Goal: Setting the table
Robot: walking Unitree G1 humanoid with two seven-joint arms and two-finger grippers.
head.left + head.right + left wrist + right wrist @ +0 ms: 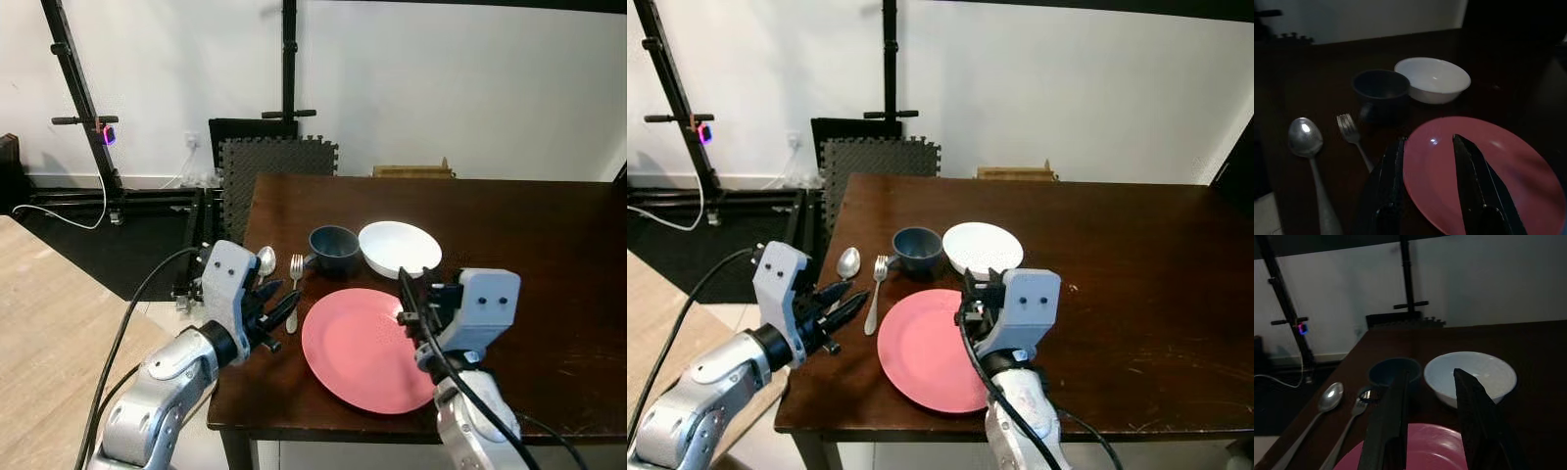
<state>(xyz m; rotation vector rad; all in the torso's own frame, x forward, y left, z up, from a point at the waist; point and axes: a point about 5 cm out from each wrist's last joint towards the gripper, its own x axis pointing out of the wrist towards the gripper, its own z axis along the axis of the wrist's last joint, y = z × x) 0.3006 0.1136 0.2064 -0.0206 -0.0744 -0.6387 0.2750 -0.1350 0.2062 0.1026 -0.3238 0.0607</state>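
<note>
The round pink plate [364,348] lies at the dark wooden table's [549,255] near edge, metal fork [294,277] and metal spoon [265,262] to its left, dark blue cup [334,246] and white bowl [399,246] beyond it, left gripper [281,308] and right gripper [409,304] hovering spread and empty, so I judge the setting all but done.

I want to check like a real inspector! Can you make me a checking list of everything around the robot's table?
Surface: dark wooden table, bare at right.
Job's things: pink plate in front; white bowl, blue cup behind it; fork, spoon to the left.
Clutter: nothing seen.
Grippers: left gripper open beside the fork; right gripper open over the plate.
Cables: black cable along the left arm; white cord on the floor.
Surroundings: white wall, black stands, foam mats.
</note>
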